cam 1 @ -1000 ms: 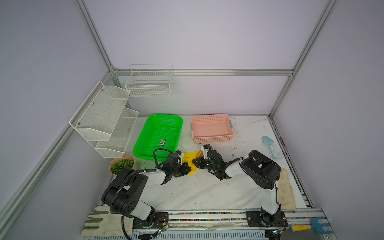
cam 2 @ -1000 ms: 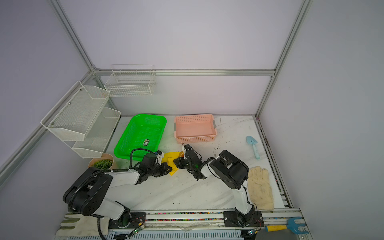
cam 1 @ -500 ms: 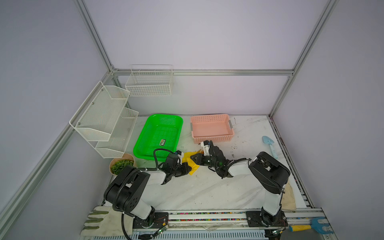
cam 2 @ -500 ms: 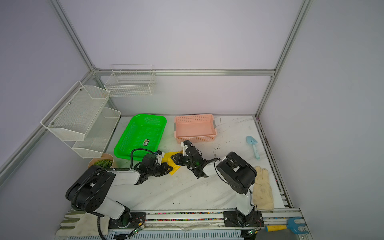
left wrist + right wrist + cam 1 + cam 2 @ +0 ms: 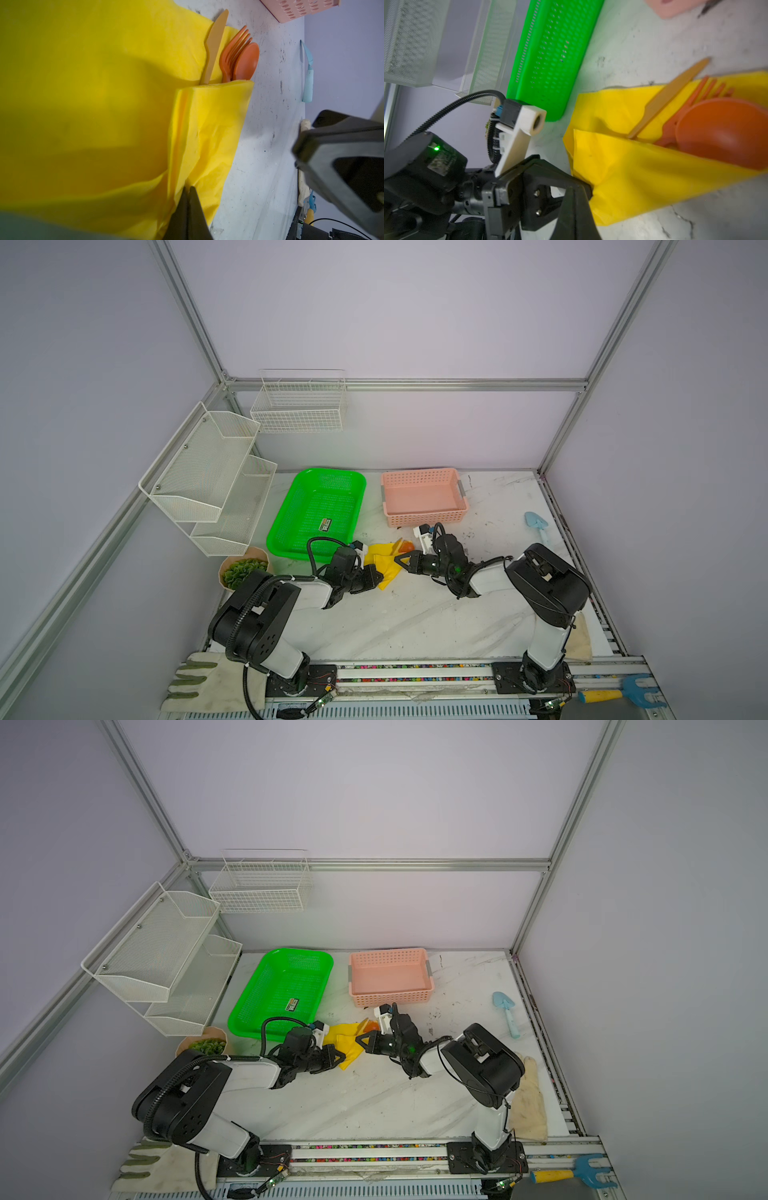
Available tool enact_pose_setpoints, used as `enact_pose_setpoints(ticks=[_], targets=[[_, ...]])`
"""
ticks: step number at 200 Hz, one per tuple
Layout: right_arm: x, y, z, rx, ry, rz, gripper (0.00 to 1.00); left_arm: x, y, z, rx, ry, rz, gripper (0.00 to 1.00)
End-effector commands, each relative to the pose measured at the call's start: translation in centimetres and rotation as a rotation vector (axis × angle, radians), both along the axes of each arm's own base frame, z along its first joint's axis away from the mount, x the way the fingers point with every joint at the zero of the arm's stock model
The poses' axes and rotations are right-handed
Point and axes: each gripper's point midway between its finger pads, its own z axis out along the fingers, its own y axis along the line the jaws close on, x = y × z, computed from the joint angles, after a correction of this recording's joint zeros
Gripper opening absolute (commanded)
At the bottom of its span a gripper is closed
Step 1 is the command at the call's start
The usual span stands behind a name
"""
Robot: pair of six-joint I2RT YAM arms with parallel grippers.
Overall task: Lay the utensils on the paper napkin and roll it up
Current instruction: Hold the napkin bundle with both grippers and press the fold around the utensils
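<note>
Left wrist view gives me the line that matters. My left claw (image 5: 188, 194) is pinched shut on the near corner of the paper napkin (image 5: 104, 104), and the utensils run straight away from it along the fold. The spoon (image 5: 246, 60), the fork (image 5: 230, 54) and a tan knife (image 5: 214, 45) lie side by side. Their handles are hidden under the folded flap, and their heads poke out of its far end toward the pink basket (image 5: 301, 10). So the bundle's long axis points from my left claw to that basket. I judge the roll has to turn across that axis, from the folded edge onto the open sheet that spreads toward the green tray (image 5: 291, 539).

In both top views my right claw (image 5: 398, 561) sits low over the table (image 5: 415, 614) on the other side of the bundle, aimed at the folded edge. Its jaws are closed on nothing that I can see, and the left wrist view shows bare table between it and the yellow paper. It is the arm better placed to take the fold midway along the handles, since my left has only the end. If the corner is pulled along the axis rather than across it, the heads may slide out of the open end.
</note>
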Motion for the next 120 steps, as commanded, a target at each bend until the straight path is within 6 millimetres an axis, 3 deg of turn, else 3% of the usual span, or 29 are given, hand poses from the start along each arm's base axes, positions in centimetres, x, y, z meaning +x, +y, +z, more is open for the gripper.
enact_pose_setpoints(ticks=[1,42,81,120], targets=[[-0.2,1.3,1.9,0.085,-0.043,0.053,0.0,-1.4,2.0,-2.7,0.088,0.091,0.039,0.04],[-0.1,1.9,0.5,0.075,-0.023,0.068,0.0,-1.4,2.2,-2.5,0.095,0.088,0.045,0.05],[-0.5,2.1,-2.1,0.018,0.017,0.072,0.0,-1.3,2.4,-2.3,0.098,0.085,0.05,0.05],[0.0,1.4,-3.9,-0.075,0.03,0.031,0.0,-1.1,2.4,-2.0,0.094,0.077,0.051,0.05]])
